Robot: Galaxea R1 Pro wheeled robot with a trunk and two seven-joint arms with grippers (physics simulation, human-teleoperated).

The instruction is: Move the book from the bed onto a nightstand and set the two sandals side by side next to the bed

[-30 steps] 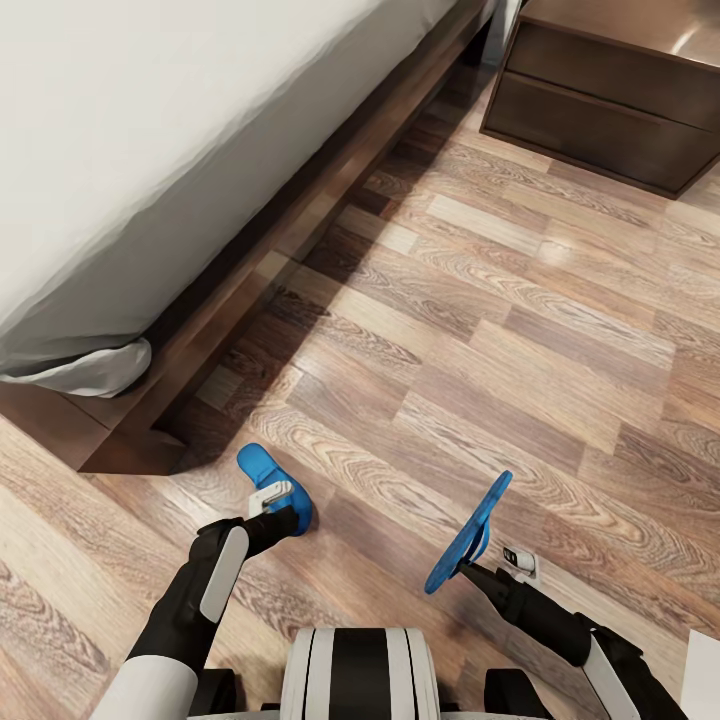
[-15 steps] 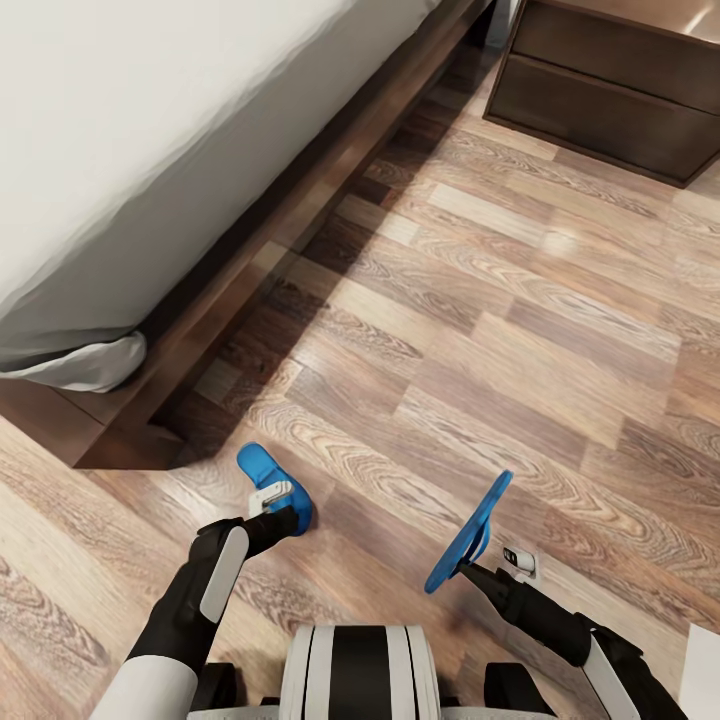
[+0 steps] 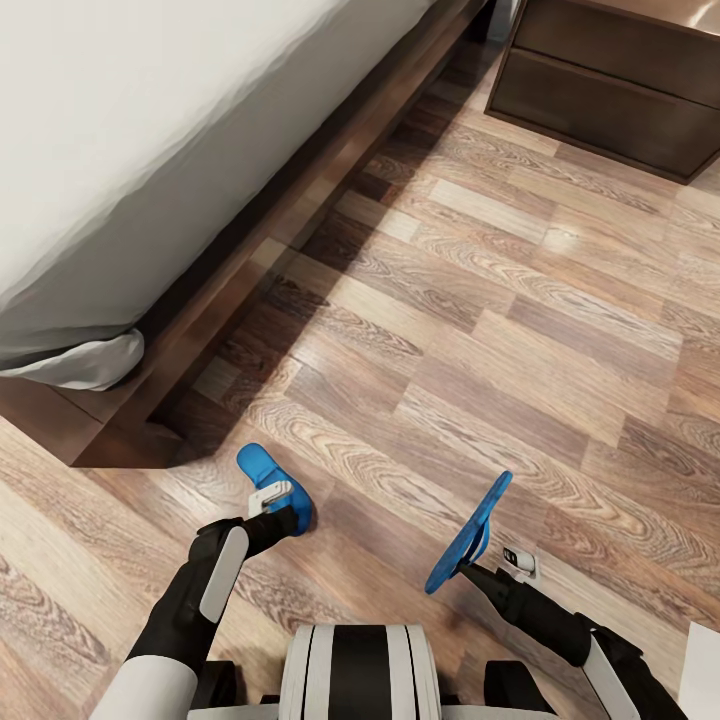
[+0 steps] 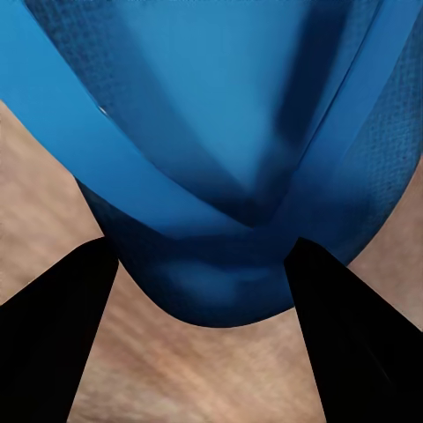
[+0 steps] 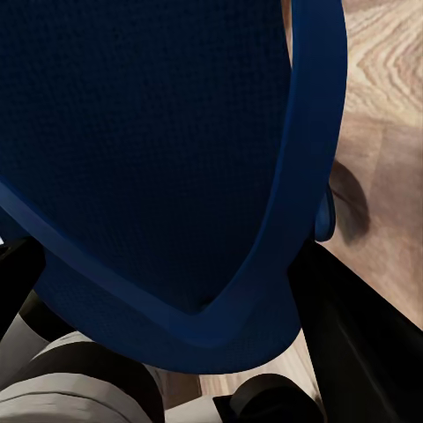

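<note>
In the head view my left gripper is shut on one blue sandal, held low over the wood floor just off the bed's foot corner. My right gripper is shut on the other sandal, which is tilted up on its edge. Close up in the left wrist view, the strapped sandal sits between black fingers. The right wrist view faces the second sandal's strapped upper side. The bed, with a pale grey mattress and dark frame, fills the upper left. The nightstand stands at the top right. The book is out of view.
Wood-plank floor stretches between the bed frame and the nightstand. A rumpled mattress corner hangs over the frame's foot end. My white trunk is at the bottom centre, and a white edge is at the bottom right.
The whole picture has slid slightly, with the bed and nightstand shifting toward the top, so the camera moved. Both grippers keep their sandals in the same pose.
</note>
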